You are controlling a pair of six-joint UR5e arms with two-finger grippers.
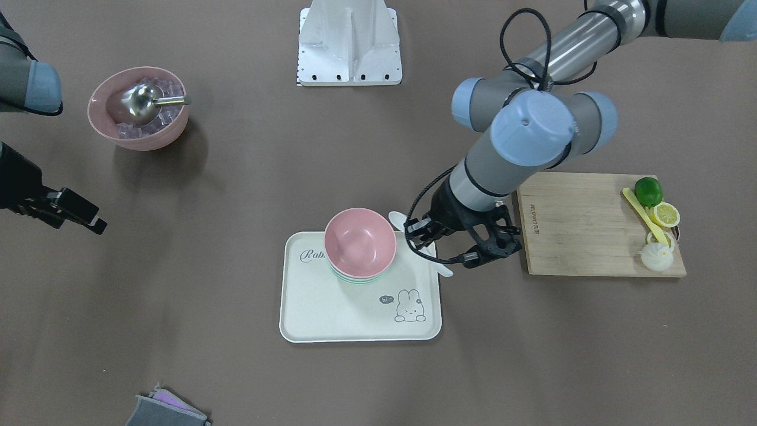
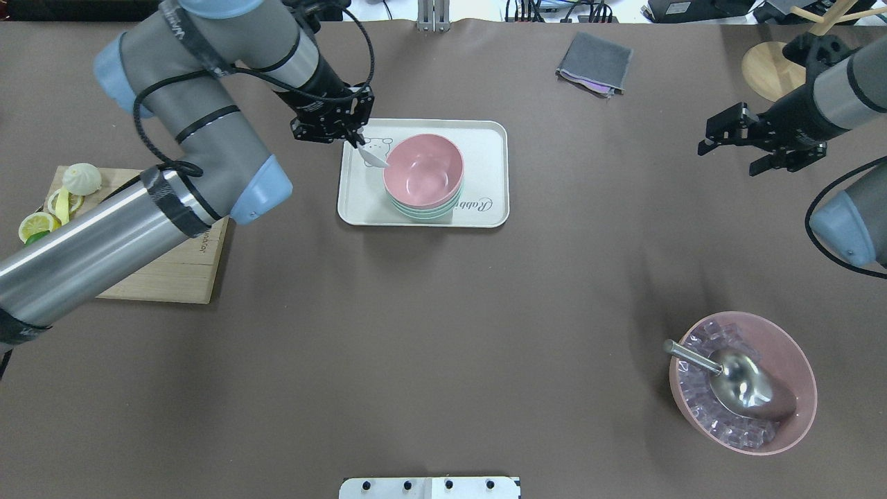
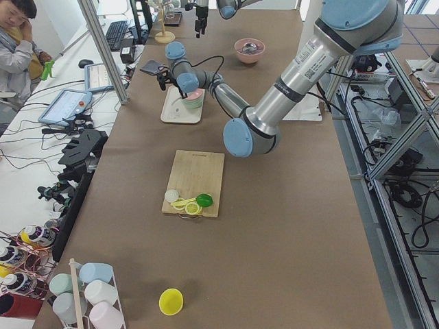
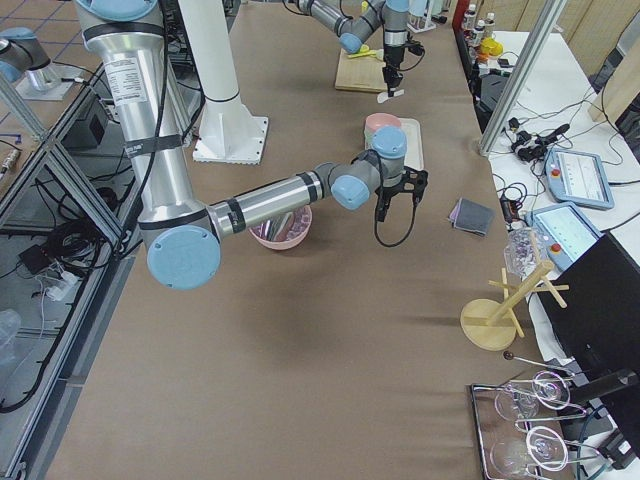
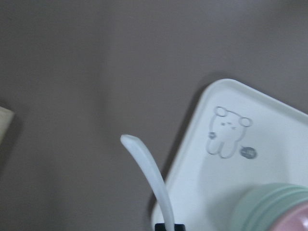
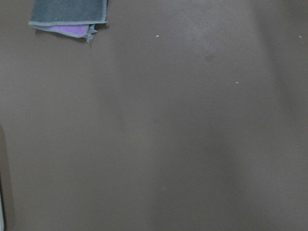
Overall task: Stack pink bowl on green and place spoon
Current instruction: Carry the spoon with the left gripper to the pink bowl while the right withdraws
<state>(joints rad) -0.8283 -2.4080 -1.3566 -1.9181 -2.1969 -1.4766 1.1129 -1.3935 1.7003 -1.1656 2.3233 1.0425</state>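
Observation:
A pink bowl (image 2: 423,168) sits stacked on green bowls (image 2: 424,210) on a white rabbit tray (image 2: 485,173). The stack also shows in the front view (image 1: 359,244). My left gripper (image 2: 348,133) is shut on a white spoon (image 2: 374,159) and holds it tilted over the tray's corner, its lower end close to the pink bowl's rim. In the left wrist view the spoon's handle (image 5: 150,183) sticks out over the tray's edge (image 5: 192,159), with the green bowls (image 5: 264,211) at lower right. My right gripper (image 2: 727,158) is open and empty, far to the right above bare table.
A second pink bowl with ice cubes and a metal scoop (image 2: 743,382) stands near right. A wooden cutting board (image 2: 173,267) with lime, lemon and a yellow utensil lies at the left. A grey cloth (image 2: 594,64) and a wooden stand (image 2: 768,69) are at the far side.

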